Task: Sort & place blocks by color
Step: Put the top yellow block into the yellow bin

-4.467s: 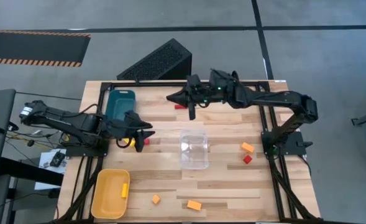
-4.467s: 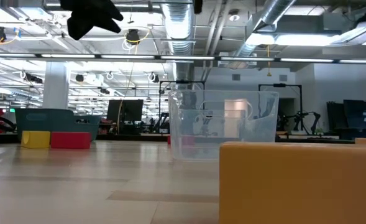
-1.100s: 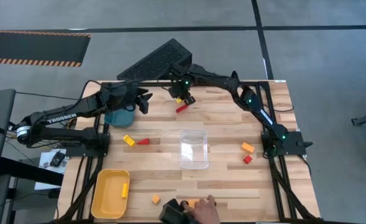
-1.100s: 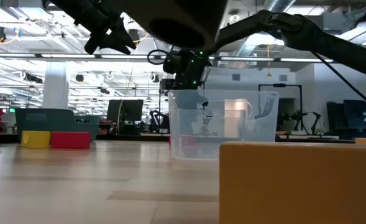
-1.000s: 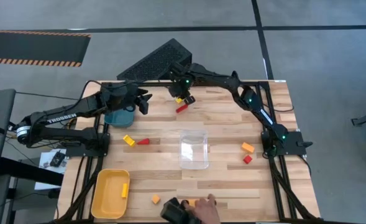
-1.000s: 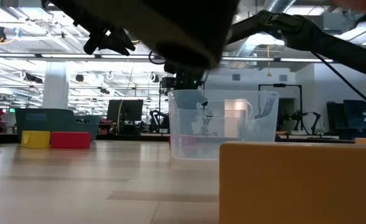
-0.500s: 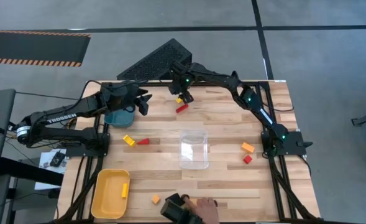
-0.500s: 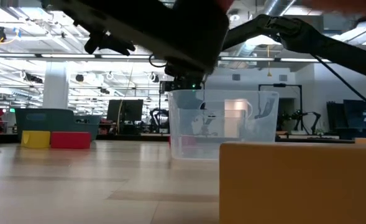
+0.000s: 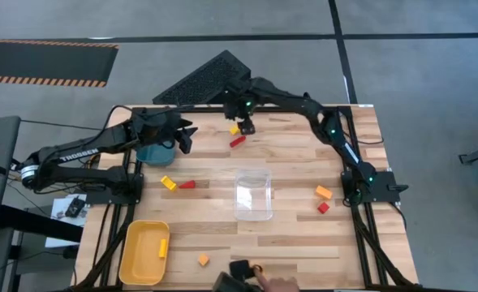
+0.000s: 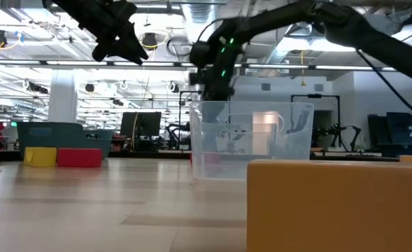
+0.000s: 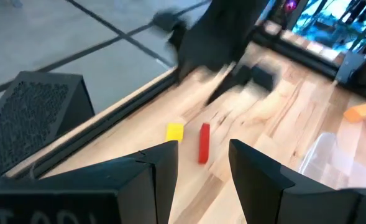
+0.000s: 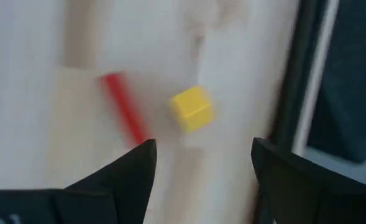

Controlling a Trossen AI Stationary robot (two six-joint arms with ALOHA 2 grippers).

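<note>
Red bar (image 9: 237, 141) lying flat, diagonal | right fingers (image 12: 130, 171) apart, empty | left fingers (image 11: 164, 165) apart, empty

Yellow cube (image 12: 192, 109), red bar (image 12: 124, 116), pale wood table (image 9: 303, 235)

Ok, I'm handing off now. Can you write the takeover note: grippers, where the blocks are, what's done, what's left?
Right gripper: open, empty, above the yellow cube and red bar at the far edge.
Left gripper: part open, empty, raised by the teal tray.
Done: one yellow bar in the yellow tray.
Left: the pair under the right gripper, the yellow and red blocks at left, orange and red at right, orange in front. A person's hand is at the near edge.
</note>
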